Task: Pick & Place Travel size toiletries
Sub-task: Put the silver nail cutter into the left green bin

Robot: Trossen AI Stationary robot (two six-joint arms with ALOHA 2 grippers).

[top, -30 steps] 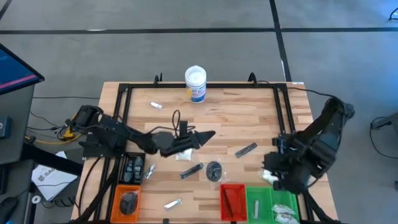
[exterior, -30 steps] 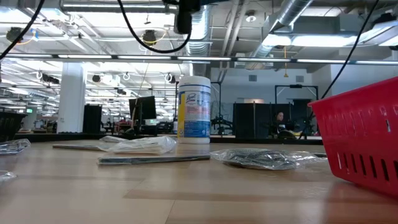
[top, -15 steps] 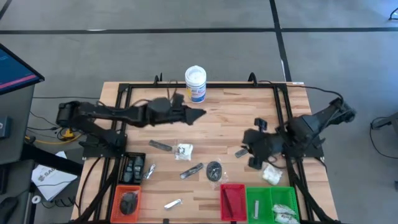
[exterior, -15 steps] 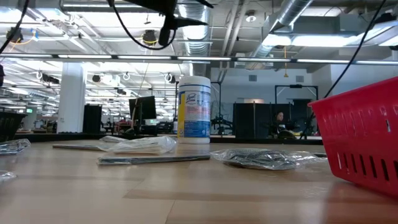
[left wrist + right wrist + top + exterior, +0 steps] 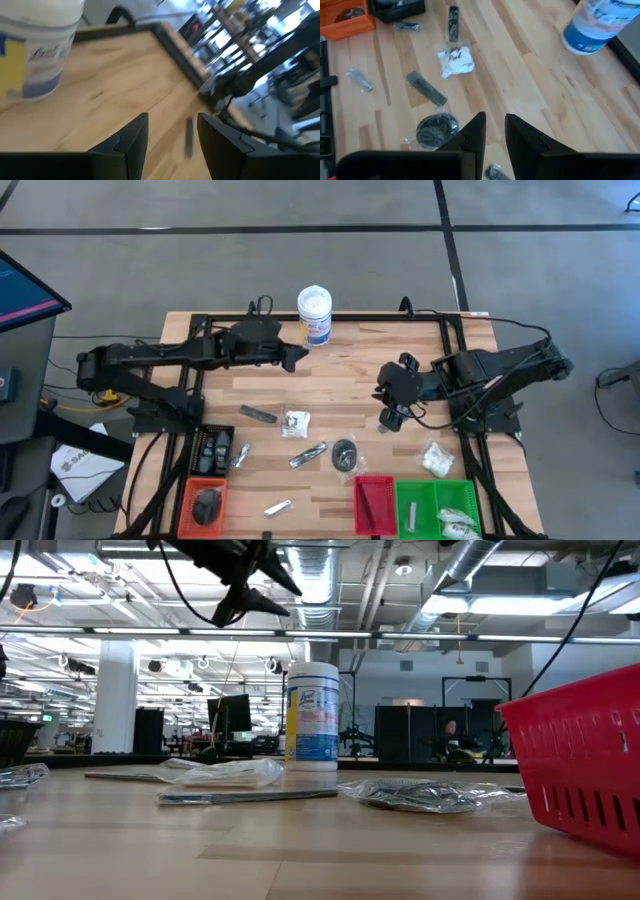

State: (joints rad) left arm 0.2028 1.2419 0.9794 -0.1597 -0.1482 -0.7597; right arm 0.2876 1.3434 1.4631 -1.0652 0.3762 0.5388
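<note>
From above, the left gripper (image 5: 297,356) hung near the table's (image 5: 350,360) back edge beside the white tub (image 5: 314,315), fingers parted and empty. The right gripper (image 5: 386,418), narrowly parted and empty, hovered right of centre. Its wrist camera resolved the toiletries: a clear packet (image 5: 455,61) with white contents, a black stick (image 5: 425,87) and a dark disc (image 5: 436,128), all mid-table toward the front edge.

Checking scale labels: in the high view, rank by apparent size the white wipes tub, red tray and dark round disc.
1. Red tray.
2. White wipes tub.
3. Dark round disc.
The tub stands taller, nearer the overhead camera, so it looks slightly enlarged.
</note>
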